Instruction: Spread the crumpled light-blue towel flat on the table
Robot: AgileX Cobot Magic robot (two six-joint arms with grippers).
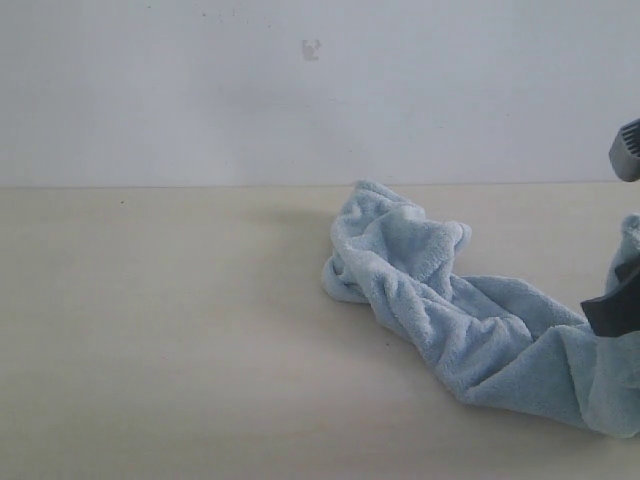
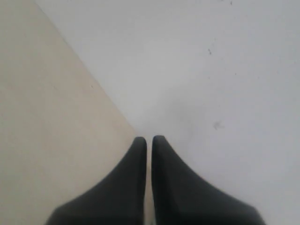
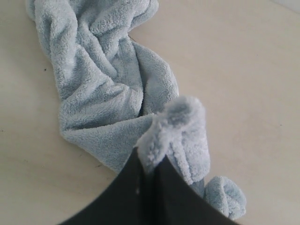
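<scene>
The light-blue fluffy towel [image 1: 450, 310] lies crumpled in a long twisted rope across the right half of the pale beige table [image 1: 150, 330]. My right gripper [image 3: 151, 161] is shut on a fold of the towel [image 3: 173, 126] and holds that end lifted off the table; in the exterior view its dark fingers [image 1: 612, 305] show at the right edge. The rest of the towel [image 3: 98, 79] trails away on the tabletop. My left gripper [image 2: 148, 140] is shut with nothing between its fingers, well short of the table's far edge, and is out of the exterior view.
A plain white wall [image 1: 300, 90] rises behind the table's far edge. A grey part of the right arm [image 1: 627, 150] shows at the right edge of the exterior view. Bare tabletop [image 1: 150, 380] stretches left of the towel.
</scene>
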